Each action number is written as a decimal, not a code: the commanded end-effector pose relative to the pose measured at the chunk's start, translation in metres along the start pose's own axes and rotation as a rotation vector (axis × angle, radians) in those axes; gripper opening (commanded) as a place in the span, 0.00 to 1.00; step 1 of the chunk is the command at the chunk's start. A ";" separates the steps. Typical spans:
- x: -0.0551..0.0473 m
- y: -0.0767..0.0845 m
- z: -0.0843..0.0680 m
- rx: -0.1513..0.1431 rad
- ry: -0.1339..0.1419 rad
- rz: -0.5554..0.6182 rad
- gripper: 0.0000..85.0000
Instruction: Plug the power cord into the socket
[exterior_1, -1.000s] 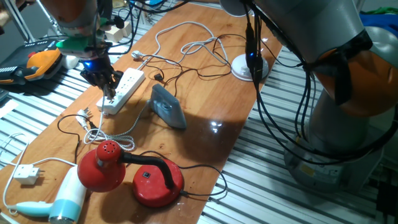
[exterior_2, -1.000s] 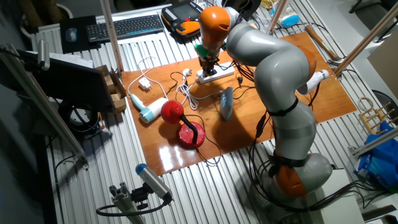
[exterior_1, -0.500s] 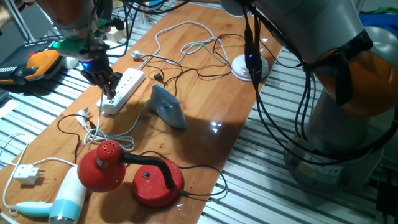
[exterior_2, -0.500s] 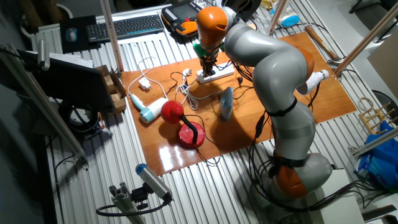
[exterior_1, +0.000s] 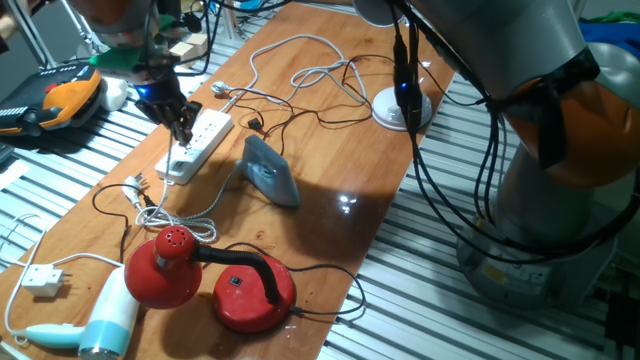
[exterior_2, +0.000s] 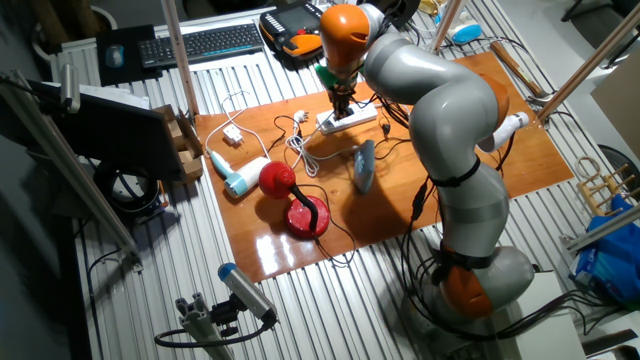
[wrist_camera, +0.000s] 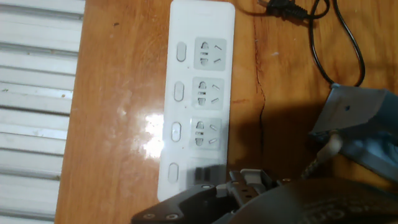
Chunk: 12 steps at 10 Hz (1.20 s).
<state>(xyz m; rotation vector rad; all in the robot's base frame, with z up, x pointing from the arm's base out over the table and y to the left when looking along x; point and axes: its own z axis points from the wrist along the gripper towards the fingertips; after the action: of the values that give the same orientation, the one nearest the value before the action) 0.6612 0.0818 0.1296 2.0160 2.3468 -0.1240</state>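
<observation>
The socket, a long white power strip (exterior_1: 198, 143), lies at the table's left edge; it also shows in the other fixed view (exterior_2: 347, 120) and fills the hand view (wrist_camera: 200, 74) with a row of outlets. The power cord's small black plug (exterior_1: 256, 125) lies loose on the wood by the strip's far end, seen at the top of the hand view (wrist_camera: 283, 7). My gripper (exterior_1: 180, 118) hangs just above the strip's middle (exterior_2: 343, 106). Its fingers are closed on something at the bottom of the hand view (wrist_camera: 249, 182), with a cord hanging from them.
A blue iron (exterior_1: 270, 170) stands right of the strip. A white-grey braided cord with a white plug (exterior_1: 136, 185) lies near the strip's near end. A red lamp (exterior_1: 215, 275), a hair dryer (exterior_1: 95, 325) and a square white plug (exterior_1: 40, 280) sit in front.
My gripper has risen and shifted from the strip's near end toward its middle. The strip has not moved, but the cord hanging from my gripper has moved with it.
</observation>
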 end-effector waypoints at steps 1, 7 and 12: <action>-0.002 -0.001 0.001 0.000 0.001 0.001 0.00; -0.023 0.006 0.016 -0.011 0.012 0.058 0.00; -0.031 0.025 0.029 -0.030 0.033 0.059 0.00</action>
<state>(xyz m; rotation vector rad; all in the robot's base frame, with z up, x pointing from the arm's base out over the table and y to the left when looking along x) 0.6898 0.0518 0.1025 2.0879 2.2893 -0.0528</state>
